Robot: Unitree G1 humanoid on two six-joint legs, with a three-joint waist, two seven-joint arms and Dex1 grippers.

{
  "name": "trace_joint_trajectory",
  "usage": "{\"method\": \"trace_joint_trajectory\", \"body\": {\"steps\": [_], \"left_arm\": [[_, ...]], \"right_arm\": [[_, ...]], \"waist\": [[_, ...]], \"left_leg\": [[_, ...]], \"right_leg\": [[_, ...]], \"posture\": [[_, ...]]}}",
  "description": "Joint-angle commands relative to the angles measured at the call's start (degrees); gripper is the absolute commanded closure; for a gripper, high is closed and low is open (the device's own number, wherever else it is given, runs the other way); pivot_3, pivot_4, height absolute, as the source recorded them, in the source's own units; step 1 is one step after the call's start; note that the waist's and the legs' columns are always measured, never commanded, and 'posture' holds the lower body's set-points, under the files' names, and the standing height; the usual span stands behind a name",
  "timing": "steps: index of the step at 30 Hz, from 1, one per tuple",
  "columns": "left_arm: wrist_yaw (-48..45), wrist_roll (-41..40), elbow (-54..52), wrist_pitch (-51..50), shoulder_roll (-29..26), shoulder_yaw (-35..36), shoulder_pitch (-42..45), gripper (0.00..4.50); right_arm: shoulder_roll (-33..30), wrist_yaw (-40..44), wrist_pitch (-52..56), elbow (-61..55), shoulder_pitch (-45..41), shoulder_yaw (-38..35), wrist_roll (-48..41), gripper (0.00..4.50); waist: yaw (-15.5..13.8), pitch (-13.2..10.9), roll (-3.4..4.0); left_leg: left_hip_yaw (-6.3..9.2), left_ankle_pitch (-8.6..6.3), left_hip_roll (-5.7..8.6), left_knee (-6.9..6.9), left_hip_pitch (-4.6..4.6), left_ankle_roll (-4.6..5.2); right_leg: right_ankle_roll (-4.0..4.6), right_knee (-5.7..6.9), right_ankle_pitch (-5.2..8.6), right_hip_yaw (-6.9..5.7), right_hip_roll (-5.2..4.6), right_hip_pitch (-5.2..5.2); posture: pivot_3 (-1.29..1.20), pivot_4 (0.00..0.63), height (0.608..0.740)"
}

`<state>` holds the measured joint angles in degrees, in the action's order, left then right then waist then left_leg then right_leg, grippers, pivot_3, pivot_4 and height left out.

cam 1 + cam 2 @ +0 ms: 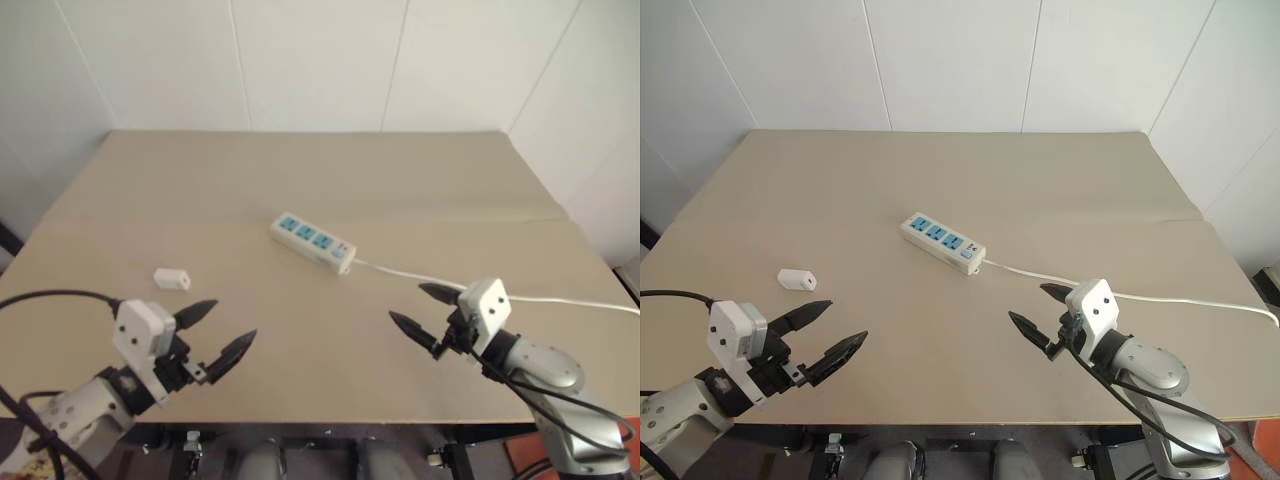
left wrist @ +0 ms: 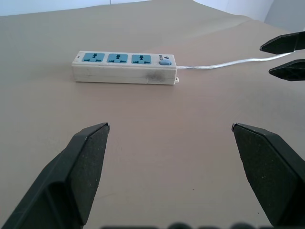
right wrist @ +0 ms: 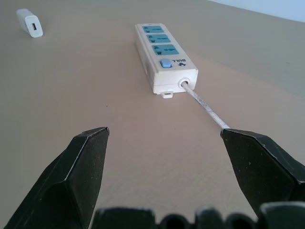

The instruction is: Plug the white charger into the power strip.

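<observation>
We're idling at the start: left gripper (image 1: 214, 337) and right gripper (image 1: 427, 314) gaping empty, white charger (image 1: 172, 278) lying loose ahead of the left, well apart from the power strip (image 1: 313, 241) ahead between both, nothing plugged in.

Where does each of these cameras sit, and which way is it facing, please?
Left eye and right eye views: on the head, looking forward and down over the table; left gripper and right gripper show, both open.
Left wrist view: along its own fingers toward the power strip; the right gripper's tips show too.
Right wrist view: along its fingers at the strip's switch end, cord and white charger.
Shared: the strip appears in all views.
</observation>
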<state>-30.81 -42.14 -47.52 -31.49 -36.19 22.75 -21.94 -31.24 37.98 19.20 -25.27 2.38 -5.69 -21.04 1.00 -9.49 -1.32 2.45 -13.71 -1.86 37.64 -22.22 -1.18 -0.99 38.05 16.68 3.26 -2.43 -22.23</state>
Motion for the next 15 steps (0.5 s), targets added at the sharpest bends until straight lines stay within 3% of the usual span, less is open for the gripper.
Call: {"method": "trace_joint_trajectory", "body": {"steps": [1, 7, 15], "left_arm": [[-2.26, -0.63, -0.28, 2.04, -0.73, 3.11, -0.87, 0.0], [-8.4, -0.4, 2.89, 4.66, -2.63, 10.47, -3.88, 0.0], [-8.46, 0.17, 2.75, 5.21, -1.64, 10.1, -4.14, 0.0]], "right_arm": [[-1.14, 1.0, -1.73, -0.99, -0.12, -2.26, -0.83, 0.03], [-4.22, 5.7, -1.86, -0.25, 0.14, -6.13, -4.03, 0.03], [-5.22, 7.1, -2.74, 1.99, -1.33, -6.87, -3.52, 0.03]], "waist": [[0.02, 0.0, 0.0], [-0.01, 0.0, 0.0], [-0.04, 0.0, -0.02]], "left_leg": [[0.0, 0.0, 0.0, 0.0, 0.0, 0.0], [-0.02, 0.0, 0.0, 0.0, 0.01, 0.0], [-0.05, 0.0, 0.0, 0.0, 0.01, 0.0]], "right_leg": [[0.0, 0.0, 0.0, 0.0, 0.0, 0.0], [0.0, -0.01, 0.0, 0.0, 0.0, 0.0], [0.0, -0.01, 0.0, 0.01, 0.0, 0.01]], "posture": [[0.0, 0.15, 0.74], [0.0, 0.15, 0.74], [0.0, 0.15, 0.74]]}}
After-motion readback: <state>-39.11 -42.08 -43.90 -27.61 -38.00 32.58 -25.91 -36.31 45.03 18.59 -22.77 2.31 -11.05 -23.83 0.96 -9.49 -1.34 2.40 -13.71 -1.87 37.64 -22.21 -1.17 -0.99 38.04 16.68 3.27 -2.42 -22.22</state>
